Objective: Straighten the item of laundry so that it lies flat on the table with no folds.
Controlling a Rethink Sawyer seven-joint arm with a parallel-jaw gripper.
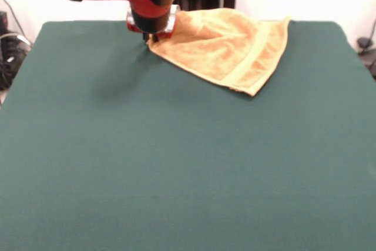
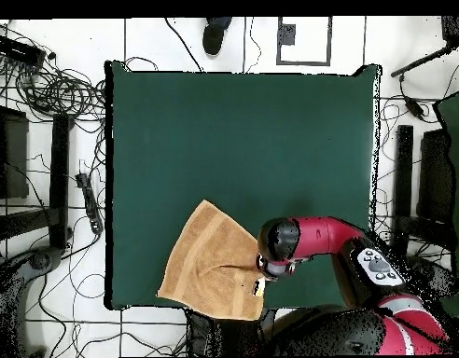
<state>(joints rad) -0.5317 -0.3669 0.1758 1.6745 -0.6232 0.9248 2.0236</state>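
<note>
The orange-tan towel lies at the table's far edge by the robot, right of centre in the front view. One woven band runs along its right side. It is creased, and the folds run together toward my gripper, which is at the towel's left corner and shut on the cloth there. In the overhead view the towel sits at the bottom left of the green table, with its lower part hanging over the edge, and the gripper is at its right side. The white tag shows there, by the gripper.
The green table top stretches wide in front of the towel. Cables and dark stands lie on the floor around the table. A person's shoe shows at the far edge in the overhead view.
</note>
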